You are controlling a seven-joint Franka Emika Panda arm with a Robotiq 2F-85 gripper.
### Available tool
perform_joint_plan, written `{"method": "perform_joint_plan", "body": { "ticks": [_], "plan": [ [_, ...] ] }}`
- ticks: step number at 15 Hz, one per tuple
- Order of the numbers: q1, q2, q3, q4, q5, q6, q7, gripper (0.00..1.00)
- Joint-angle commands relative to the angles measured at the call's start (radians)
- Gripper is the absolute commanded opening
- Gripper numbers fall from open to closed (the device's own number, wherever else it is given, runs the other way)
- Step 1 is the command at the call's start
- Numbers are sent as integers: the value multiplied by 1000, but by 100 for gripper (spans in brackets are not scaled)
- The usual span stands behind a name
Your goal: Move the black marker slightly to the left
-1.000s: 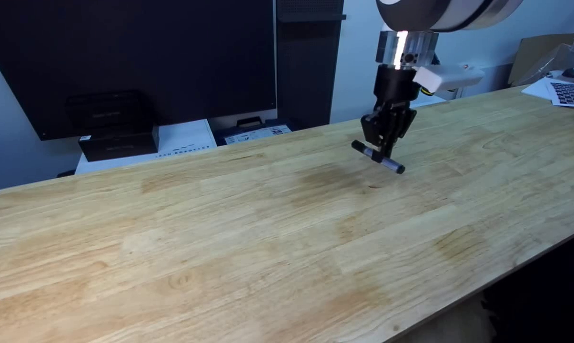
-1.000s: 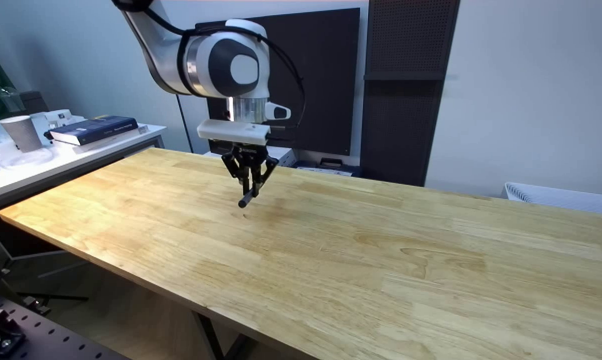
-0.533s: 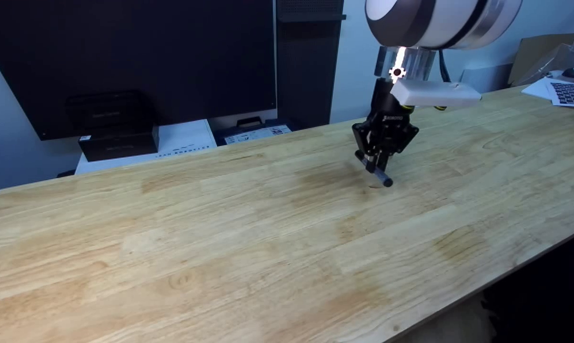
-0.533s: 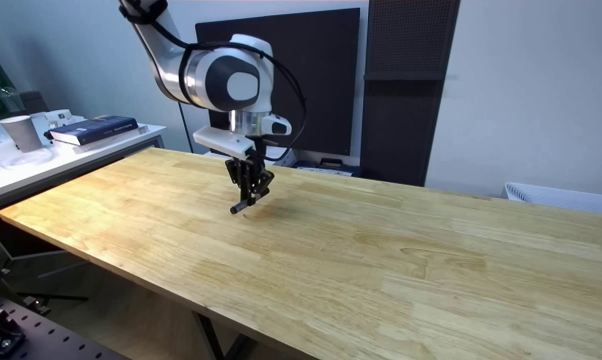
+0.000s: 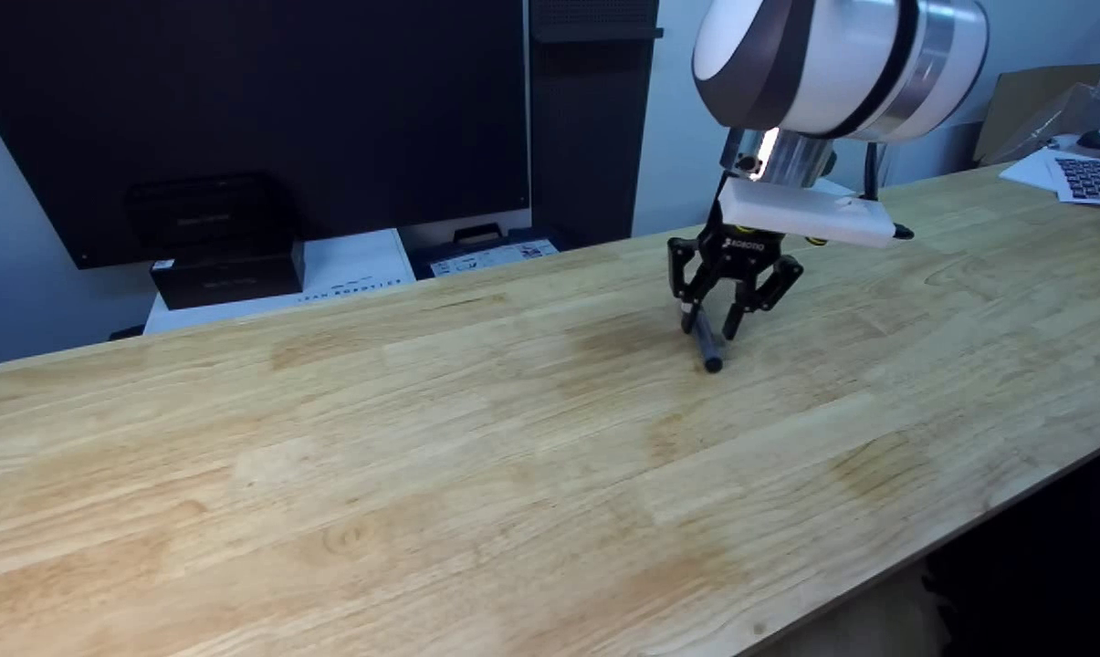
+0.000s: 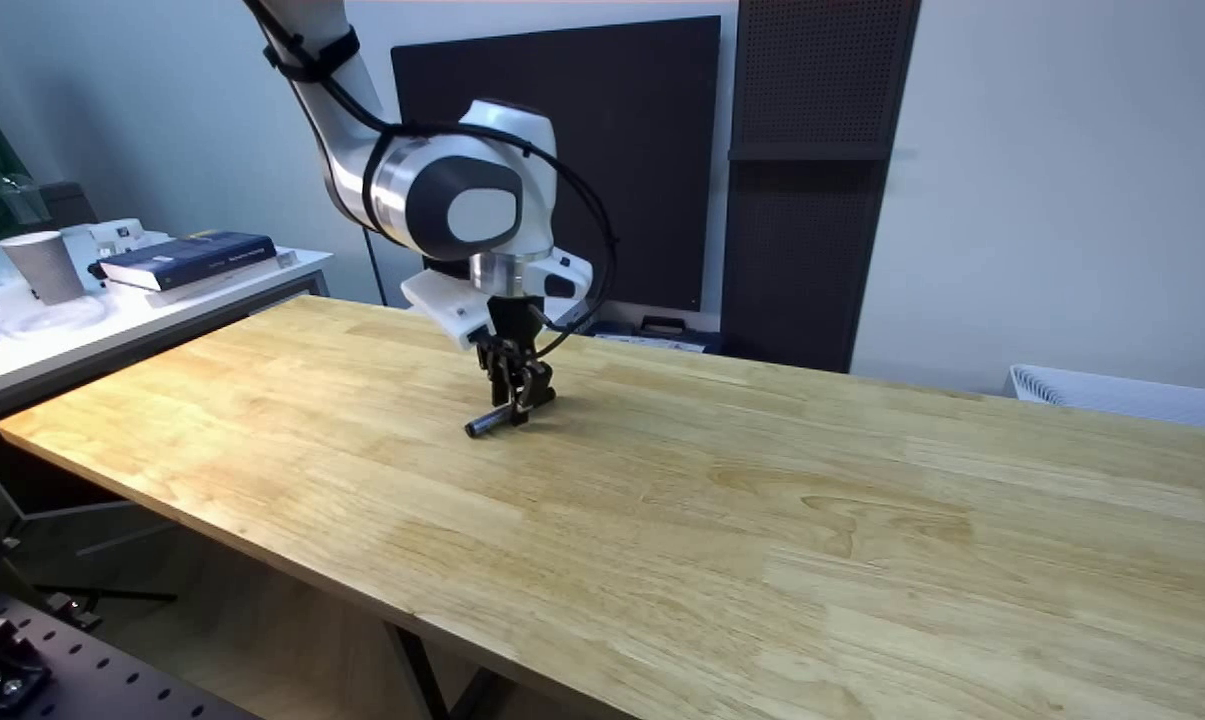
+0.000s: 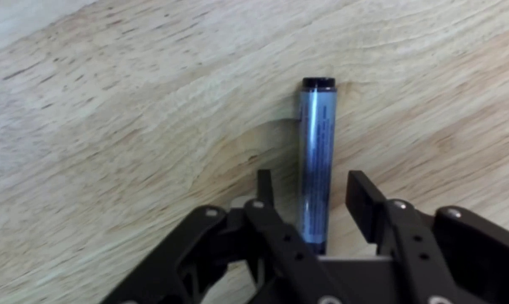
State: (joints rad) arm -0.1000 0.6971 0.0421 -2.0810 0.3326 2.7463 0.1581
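I have the gripper (image 7: 310,188) unclenched: in the wrist view its fingers (image 7: 265,185) stand apart at nine and three o'clock of the black marker (image 7: 317,135), a gap showing on either side. The marker lies between them on the wooden table (image 7: 132,105), one black end toward twelve. Beyond, in an exterior view, a blue book (image 6: 187,260) sits at the gripper's ten o'clock.

The marker (image 7: 317,147) lies on the tabletop (image 5: 476,474) between the fingers (image 7: 366,204) of the end effector (image 7: 310,179). In an exterior view, well left of the end effector and past the tabletop's edge, a cup (image 6: 44,268) stands left of a book (image 6: 187,260).
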Motion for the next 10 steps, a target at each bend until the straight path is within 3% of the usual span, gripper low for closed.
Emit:
{"method": "perform_joint_plan", "body": {
  "ticks": [1, 4, 10],
  "plan": [
    [21, -4, -11, 3, 19, 22, 67, 79],
    [39, -42, -17, -29, 7, 30, 80, 100],
    [123, -175, -67, -128, -44, 35, 103, 100]
  ]
}}
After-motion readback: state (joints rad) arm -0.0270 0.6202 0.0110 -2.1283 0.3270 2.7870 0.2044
